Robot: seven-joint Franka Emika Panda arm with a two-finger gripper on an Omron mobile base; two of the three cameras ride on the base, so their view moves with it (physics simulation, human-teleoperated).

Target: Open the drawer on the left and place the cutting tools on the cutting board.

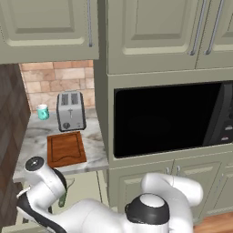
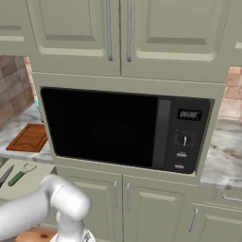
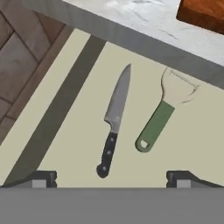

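**Drawer open, hand poised over the knife**

Pale green cabinets and a built-in black microwave [image 2: 125, 127] fill the wall; to their left a marble counter [image 1: 93, 150] carries a toaster [image 1: 71, 111], a teal mug [image 1: 43, 111] and the cutting board [image 1: 66, 149], which lies just in front of the toaster. Below the counter edge the drawer [image 3: 192, 144] stands pulled out, its beige floor showing two tools side by side and apart: a black-handled knife [image 3: 114, 120] and a green-handled peeler [image 3: 165, 113].

The gripper [image 3: 112, 178] hangs above the drawer with its jaws spread wide and nothing between them, roughly over the knife's handle end.

My reading: the pick of the first tool is due. A good approach would come straight down with the fingers straddling the knife's handle across its narrow width, well clear of the peeler and of the counter edge overhead. A grip near the handle's middle should keep the blade from drooping on the lift to the board.
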